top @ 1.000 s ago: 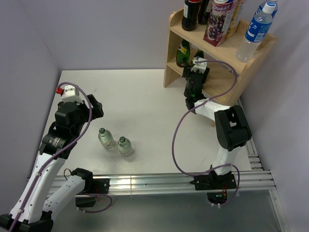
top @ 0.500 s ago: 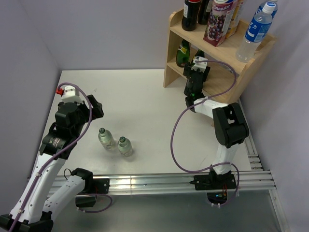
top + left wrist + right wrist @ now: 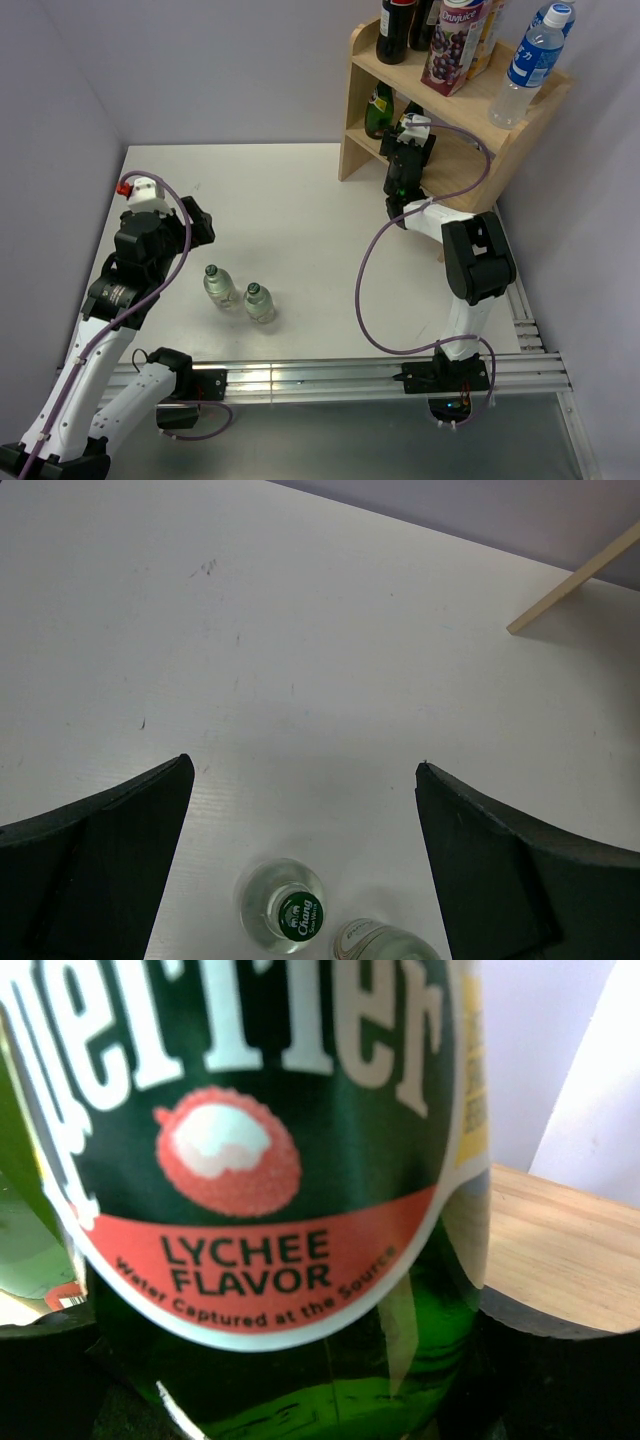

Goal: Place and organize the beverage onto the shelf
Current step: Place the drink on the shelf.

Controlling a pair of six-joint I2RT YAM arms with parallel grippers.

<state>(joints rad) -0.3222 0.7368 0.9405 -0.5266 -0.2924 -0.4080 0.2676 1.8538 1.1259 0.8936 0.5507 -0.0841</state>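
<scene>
A green bottle (image 3: 300,1210) is gripped between the fingers of the right gripper (image 3: 409,135), at the lower tier of the shelf (image 3: 352,140), at the table's (image 3: 300,200) 1 o'clock. A second green bottle (image 3: 378,108), just beside at 9 o'clock, could be toppled if the held one is released tilted. The left gripper (image 3: 303,770) is held wide open above two clear bottles (image 3: 285,915) at 7 o'clock.

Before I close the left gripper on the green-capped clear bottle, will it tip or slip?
The green-capped bottle stands upright and narrow, so a sideways nudge could tip it. Its clear wall looks smooth, likely slippery. The neighbouring bottle stands close; it might get knocked.
</scene>
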